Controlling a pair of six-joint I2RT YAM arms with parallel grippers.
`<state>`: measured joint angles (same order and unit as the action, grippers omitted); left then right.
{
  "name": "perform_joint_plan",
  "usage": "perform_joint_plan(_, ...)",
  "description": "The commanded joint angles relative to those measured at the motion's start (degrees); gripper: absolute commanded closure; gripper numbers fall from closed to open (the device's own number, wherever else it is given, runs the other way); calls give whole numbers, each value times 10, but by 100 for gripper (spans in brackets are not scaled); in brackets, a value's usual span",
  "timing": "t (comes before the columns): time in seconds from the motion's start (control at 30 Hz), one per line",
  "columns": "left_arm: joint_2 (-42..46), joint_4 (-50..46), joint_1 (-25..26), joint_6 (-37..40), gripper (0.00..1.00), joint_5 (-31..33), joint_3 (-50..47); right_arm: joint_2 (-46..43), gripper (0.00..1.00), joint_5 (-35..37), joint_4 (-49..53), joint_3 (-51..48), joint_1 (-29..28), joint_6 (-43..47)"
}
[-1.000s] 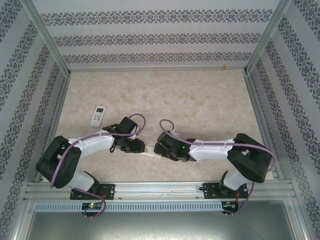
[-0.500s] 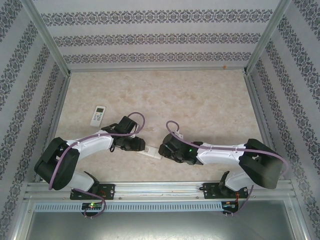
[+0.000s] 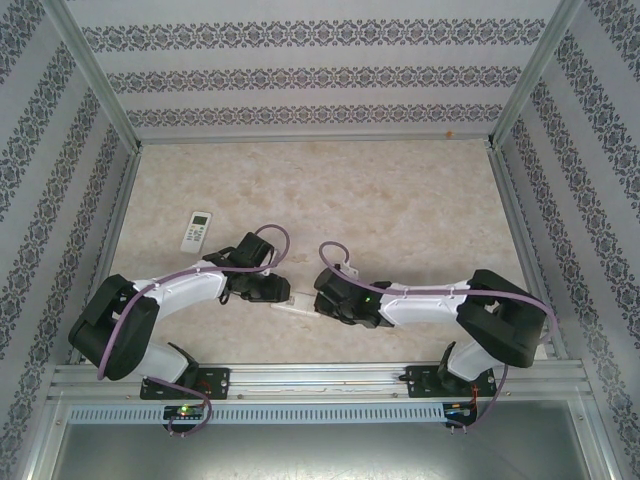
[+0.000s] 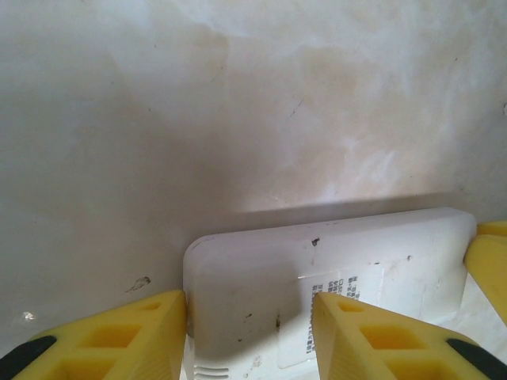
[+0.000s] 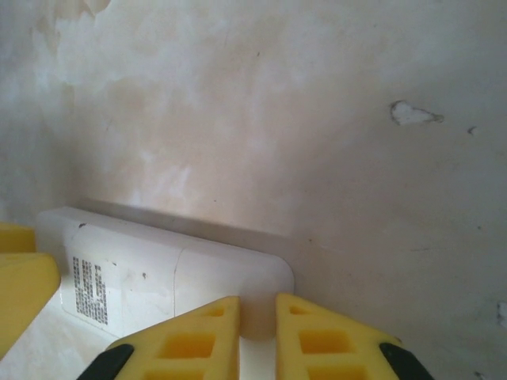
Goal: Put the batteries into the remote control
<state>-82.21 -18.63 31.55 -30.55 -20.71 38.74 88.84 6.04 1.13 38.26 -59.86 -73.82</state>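
The white remote control (image 3: 297, 305) lies back up near the table's front edge, between my two grippers. My left gripper (image 3: 282, 293) is at its left end. In the left wrist view it (image 4: 247, 305) stands open: one yellow finger rests against the remote's (image 4: 341, 253) rounded end and the other lies over the labelled back. My right gripper (image 3: 319, 299) is at the other end. In the right wrist view it (image 5: 257, 305) is closed to a narrow slit on the remote's (image 5: 158, 261) rounded end, beside the cover seam. The batteries are out of view.
A second, smaller white remote (image 3: 196, 231) with a green screen lies at the left, behind the left arm. Patterned walls and metal rails (image 3: 130, 230) enclose the table. The right finger (image 4: 487, 261) shows at the left wrist view's edge, and the left finger (image 5: 20, 293) in the right wrist view.
The right arm's elbow swung out to the right, then came back, and its gripper moved closer to the remote's end. The remote looks narrower from above. The left arm has barely moved.
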Motion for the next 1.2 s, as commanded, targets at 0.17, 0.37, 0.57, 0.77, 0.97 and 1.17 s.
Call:
perform_joint_plan(0.17, -6, 71, 8, -28, 55, -39, -19, 107, 91, -37, -12, 67, -54, -8)
perform_joint_plan(0.37, -18, 120, 8, -55, 55, -46, -19, 54, 86, 100, -2, 54, -115, -93)
perform_joint_plan(0.57, 20, 77, 7, -44, 47, -7, -9, -30, 69, 137, 68, 2, -91, -54)
perform_joint_plan(0.77, 106, 37, -8, -48, 37, 29, -26, -138, 45, 167, 143, 9, -76, 137)
perform_joint_plan(0.97, 247, 8, -70, -78, 24, 3, -56, -95, 13, 89, 183, 79, -71, 471)
perform_joint_plan(1.17, 389, -4, -149, -125, 15, -21, -102, 69, 5, 48, 300, 233, -63, 591)
